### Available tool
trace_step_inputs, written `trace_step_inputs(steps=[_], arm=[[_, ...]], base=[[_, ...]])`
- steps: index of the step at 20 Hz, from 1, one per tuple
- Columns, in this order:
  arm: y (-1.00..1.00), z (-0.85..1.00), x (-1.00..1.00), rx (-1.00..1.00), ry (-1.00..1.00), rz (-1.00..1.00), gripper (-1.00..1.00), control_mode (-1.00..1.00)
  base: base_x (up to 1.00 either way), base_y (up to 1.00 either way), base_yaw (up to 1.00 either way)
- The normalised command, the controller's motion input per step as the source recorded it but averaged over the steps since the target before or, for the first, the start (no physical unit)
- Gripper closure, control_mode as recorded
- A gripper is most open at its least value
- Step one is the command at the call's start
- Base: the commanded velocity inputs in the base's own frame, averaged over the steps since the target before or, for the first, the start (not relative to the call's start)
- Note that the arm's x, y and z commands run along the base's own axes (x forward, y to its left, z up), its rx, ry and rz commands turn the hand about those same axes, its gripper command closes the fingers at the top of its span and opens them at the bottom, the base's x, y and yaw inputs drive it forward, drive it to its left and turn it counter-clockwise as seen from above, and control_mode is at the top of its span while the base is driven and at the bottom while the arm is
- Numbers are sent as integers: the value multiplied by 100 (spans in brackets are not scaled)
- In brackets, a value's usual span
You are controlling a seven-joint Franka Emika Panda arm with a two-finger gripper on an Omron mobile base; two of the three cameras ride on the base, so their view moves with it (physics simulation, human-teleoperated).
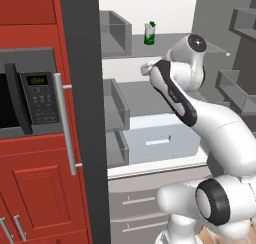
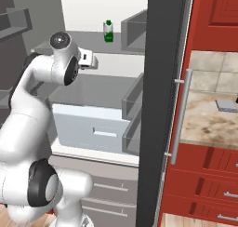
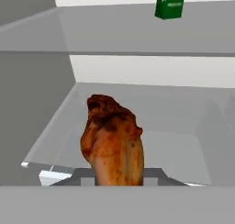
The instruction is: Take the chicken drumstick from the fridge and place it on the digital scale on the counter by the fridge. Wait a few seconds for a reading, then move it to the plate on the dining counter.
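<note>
Fridge (image 1: 87, 113) door stands open; the white arm reaches in over the middle shelf (image 2: 93, 89), with a green bottle (image 2: 108, 31) upright on the shelf above. The gripper (image 3: 119, 182) has its jaws closed on the lower end of the chicken drumstick (image 3: 112, 142), brown and glossy, held upright above the pale shelf. Out on the counter (image 2: 209, 121) right of the fridge lies the flat grey digital scale (image 2: 226, 104), bare.

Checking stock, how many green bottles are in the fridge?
1: the bottle stands on the fridge's upper shelf, above the drumstick. More may hide behind the arm.
</note>
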Motion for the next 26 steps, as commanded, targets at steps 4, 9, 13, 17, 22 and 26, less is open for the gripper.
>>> trace_step_inputs(steps=[4,9,13,17,22,26], arm=[[-33,-14,-100,0,13,-6,100,-100],[-20,-44,-86,0,25,-6,100,-100],[-5,-76,-53,0,29,-7,100,-100],[-2,-69,-19,0,18,-5,100,-100],[0,-38,-11,0,11,-2,100,100],[0,0,0,0,0,0,100,100]], base=[[0,0,0],[0,0,0],[0,0,0],[0,0,0],[-9,0,0],[-94,0,-3]])
